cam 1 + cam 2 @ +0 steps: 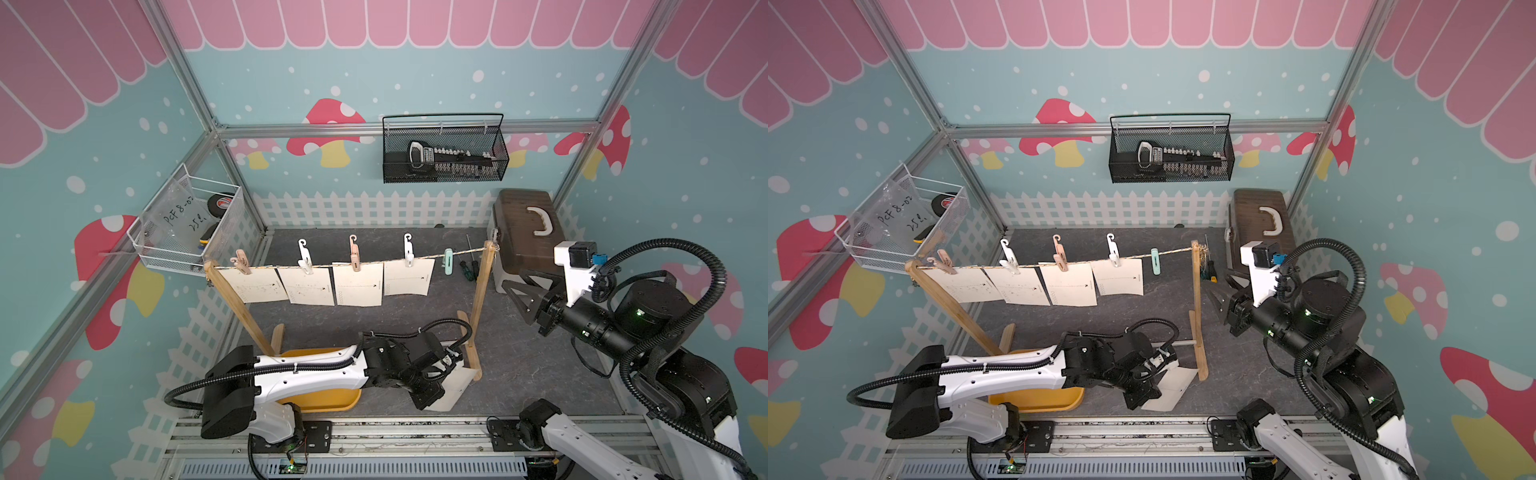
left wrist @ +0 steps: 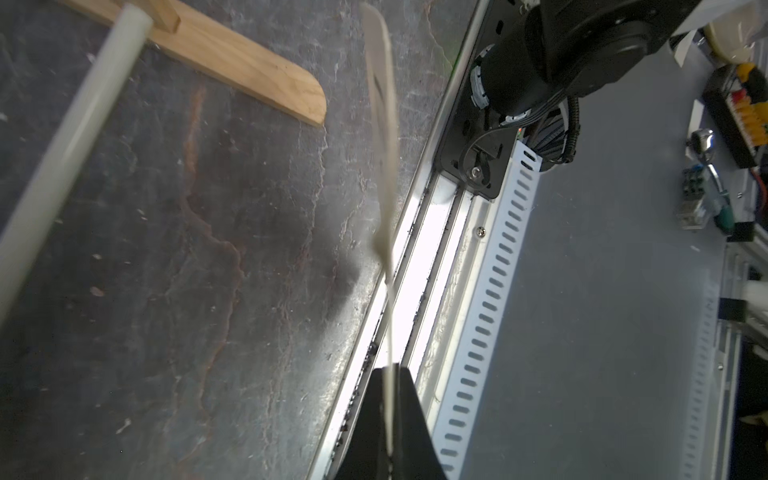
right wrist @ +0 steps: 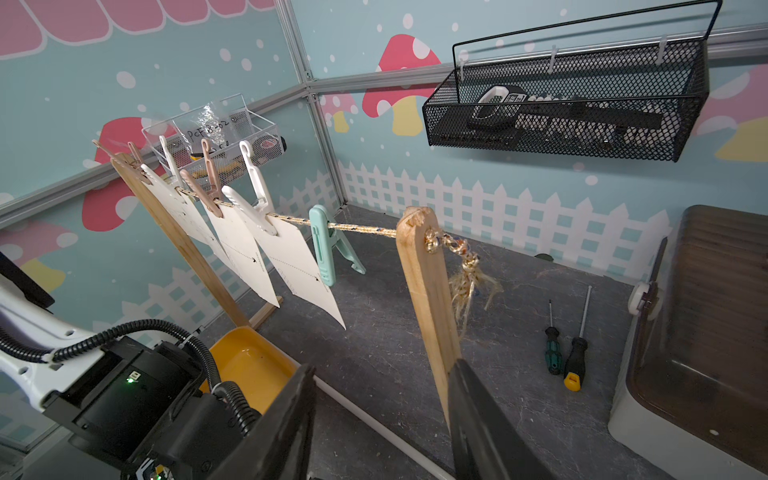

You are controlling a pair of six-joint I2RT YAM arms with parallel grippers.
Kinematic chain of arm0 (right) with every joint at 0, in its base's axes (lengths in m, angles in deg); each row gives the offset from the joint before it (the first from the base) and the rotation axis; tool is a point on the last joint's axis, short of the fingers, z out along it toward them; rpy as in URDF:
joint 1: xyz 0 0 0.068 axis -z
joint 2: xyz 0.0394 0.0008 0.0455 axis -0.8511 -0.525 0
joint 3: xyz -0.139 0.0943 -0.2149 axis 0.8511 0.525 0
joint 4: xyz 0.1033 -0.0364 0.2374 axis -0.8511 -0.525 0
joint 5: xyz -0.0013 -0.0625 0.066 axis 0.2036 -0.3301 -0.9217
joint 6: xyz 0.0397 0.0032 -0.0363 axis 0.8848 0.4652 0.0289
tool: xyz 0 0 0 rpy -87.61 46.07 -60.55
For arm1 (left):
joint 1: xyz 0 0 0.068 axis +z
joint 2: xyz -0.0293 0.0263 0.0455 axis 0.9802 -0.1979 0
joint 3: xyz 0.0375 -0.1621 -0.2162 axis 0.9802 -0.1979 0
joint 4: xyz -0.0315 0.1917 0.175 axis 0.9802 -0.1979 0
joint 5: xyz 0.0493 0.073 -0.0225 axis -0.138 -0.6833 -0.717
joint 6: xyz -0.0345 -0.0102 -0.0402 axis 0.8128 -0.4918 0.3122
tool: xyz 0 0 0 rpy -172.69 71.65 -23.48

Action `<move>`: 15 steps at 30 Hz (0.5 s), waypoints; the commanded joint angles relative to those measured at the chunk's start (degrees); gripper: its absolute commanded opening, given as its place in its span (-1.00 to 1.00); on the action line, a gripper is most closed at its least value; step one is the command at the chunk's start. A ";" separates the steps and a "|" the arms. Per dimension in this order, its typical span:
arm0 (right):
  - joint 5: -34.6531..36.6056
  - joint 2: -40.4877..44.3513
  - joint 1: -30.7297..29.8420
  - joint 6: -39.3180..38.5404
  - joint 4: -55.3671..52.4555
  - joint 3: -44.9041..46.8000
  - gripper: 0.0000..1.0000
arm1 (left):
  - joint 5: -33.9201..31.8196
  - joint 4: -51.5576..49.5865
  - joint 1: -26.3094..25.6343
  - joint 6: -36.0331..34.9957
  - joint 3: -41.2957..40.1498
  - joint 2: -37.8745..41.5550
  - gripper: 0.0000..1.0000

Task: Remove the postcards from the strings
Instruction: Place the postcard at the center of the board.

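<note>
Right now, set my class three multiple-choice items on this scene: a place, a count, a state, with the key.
1. Where is the mint-green plastic clothespin?
A. in a yellow tray
B. clipped on the twisted beige cord, holding no card
C. in a black mesh basket

2. How many off-white paper postcards hang from the cord?
A. three
B. four
C. five

3. The left tool is:
A. open and empty
B. shut on a clothespin
C. shut on a loose postcard

Key: 1 B, it sits on the cord beside the last hanging card; 2 B, both top views show four; 3 C, the left wrist view shows it pinched edge-on.
</note>
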 commanded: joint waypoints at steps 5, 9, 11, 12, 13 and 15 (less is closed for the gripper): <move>0.10 0.58 0.26 -0.86 0.17 -1.25 0.02 | 8.64 27.21 3.91 20.62 -10.09 0.02 -1.00; 0.19 0.44 0.26 -0.82 0.17 -1.50 0.02 | 7.90 32.44 4.42 25.33 -11.97 -1.81 -1.00; 0.28 0.35 0.26 -0.77 0.11 -1.58 0.02 | 7.30 34.58 4.92 27.22 -13.04 -2.35 -1.00; 0.29 0.35 0.26 -0.76 0.14 -1.59 0.02 | 7.29 35.38 5.27 28.17 -13.66 -2.63 -1.00; 0.36 0.32 0.26 -0.77 0.14 -1.61 0.02 | 7.21 35.63 5.64 28.84 -13.95 -3.00 -1.00; 0.38 0.46 0.26 -0.86 0.15 -1.61 0.02 | 6.84 36.34 6.10 29.92 -14.68 -3.53 -1.00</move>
